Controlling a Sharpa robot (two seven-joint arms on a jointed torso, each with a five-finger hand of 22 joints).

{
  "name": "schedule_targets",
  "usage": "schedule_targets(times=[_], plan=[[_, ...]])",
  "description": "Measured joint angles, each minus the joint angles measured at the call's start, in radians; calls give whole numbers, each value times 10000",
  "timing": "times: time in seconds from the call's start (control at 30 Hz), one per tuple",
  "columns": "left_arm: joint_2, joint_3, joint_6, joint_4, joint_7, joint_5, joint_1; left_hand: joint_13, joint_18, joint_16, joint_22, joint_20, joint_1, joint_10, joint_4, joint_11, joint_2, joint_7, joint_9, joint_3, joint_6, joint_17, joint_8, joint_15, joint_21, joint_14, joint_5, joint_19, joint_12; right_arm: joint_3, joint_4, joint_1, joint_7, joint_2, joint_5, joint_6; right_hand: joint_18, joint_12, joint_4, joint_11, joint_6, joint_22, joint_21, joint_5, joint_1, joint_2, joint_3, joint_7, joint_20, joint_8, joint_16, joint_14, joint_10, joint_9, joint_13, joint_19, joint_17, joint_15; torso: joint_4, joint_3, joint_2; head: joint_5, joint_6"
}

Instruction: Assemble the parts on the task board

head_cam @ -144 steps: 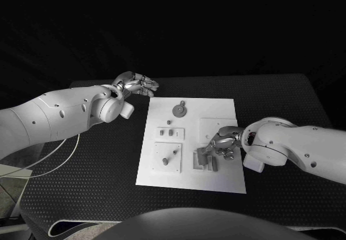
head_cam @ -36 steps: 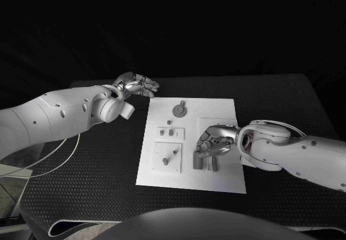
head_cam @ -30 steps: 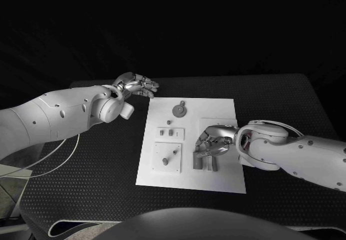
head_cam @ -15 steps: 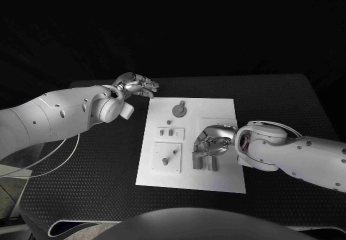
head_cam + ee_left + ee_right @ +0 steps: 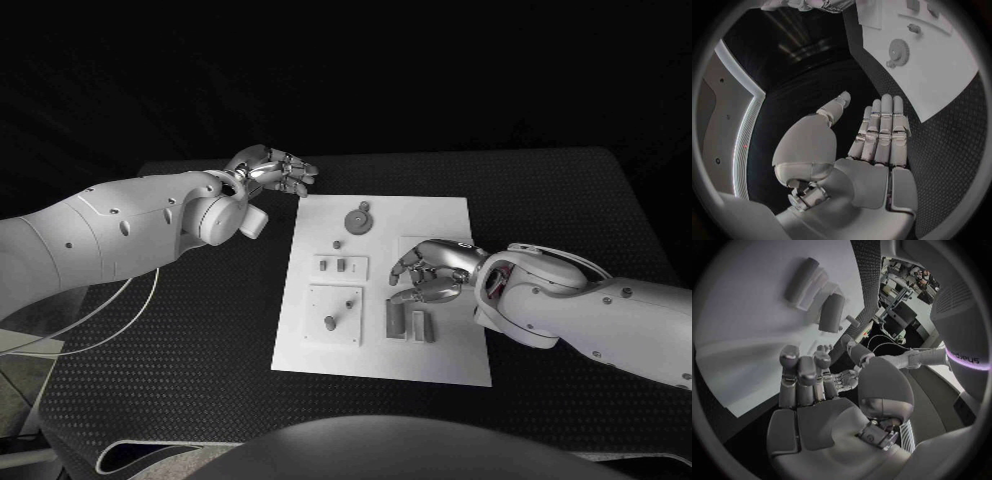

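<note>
The white task board [image 5: 447, 215] lies in the middle of the black table. Two grey bar parts [image 5: 408, 321] lie side by side on its near right area, and in the right wrist view the bars [image 5: 832, 312] sit just beyond my fingertips. My right hand [image 5: 430, 271] hovers over the board just behind the bars, fingers spread, holding nothing; its palm [image 5: 811, 410] is bare. My left hand [image 5: 274, 168] stays off the board's far left corner, fingers straight [image 5: 879, 131] and empty. A grey gear [image 5: 359, 217] sits at the board's far end.
A small peg [image 5: 338, 243], a small plate with two slots [image 5: 340, 266] and a square plate with a lever [image 5: 336, 314] occupy the board's left half. A white cable [image 5: 123, 310] runs over the table at the left. Black mat surrounds the board.
My right hand has drawn back from the two bars toward the far side, its fingers spreading apart. The bars stay on the board. The left arm has not moved.
</note>
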Motion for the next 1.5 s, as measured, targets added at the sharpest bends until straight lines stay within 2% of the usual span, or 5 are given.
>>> schedule_targets(times=[0.4,0.6,0.8,1.1,1.5], plan=[[-10,-3,14,7,-11,0,0,-8,0,0,1,0,0,0,27,0,0,20,1,27,-50,10,0,0,0,0,0,0,0,6,324,120,-304,-291,-21,-417,-7,38,767,-162,321,0,0,1,-445,-584,-61,-148,-72,348,0,131,-15,106,-79,112,-1,-125,-6,-9,-1,-7,0],[-13,-10,22,6,-19,0,0,-8,0,0,1,0,0,0,54,0,0,20,1,0,-50,19,0,0,0,0,0,0,0,2,296,172,404,-327,-510,-375,-256,-271,-812,-176,-82,0,-423,1,1826,-112,170,-4,-76,231,-438,-638,-774,107,-162,-590,-195,-124,-2,-3,-1,11,0],[-29,-17,25,9,-23,0,0,-7,0,0,1,0,0,0,54,0,0,20,1,0,-50,19,0,0,0,0,0,0,0,-11,326,259,1379,-125,-1781,-480,362,-867,-913,-353,-429,-142,-1201,1,3778,-298,365,-279,564,230,-1218,-1799,-1860,167,-549,-1822,-544,-176,-1,5,-3,31,0],[-23,-23,36,0,-26,-2,0,-7,0,1,2,0,0,0,54,0,0,20,2,0,-50,30,0,0,0,0,0,0,0,-124,163,372,1967,105,-3297,-619,482,-696,-913,-409,-659,-231,-1301,1,4091,-591,364,-508,810,285,-1057,-1938,-2020,184,-686,-1804,-573,-140,-9,16,-3,41,0],[-16,-42,53,-51,-30,-3,0,-27,0,-39,-7,0,-33,-72,81,1,-33,51,-10,-26,-83,56,0,0,0,0,0,0,0,-121,11,423,1869,314,-4467,845,703,89,-888,257,-1018,-212,-1592,1,4322,-525,776,-957,1311,583,-329,-3719,-3792,275,-834,-2421,-418,501,6,23,-5,72,0]])
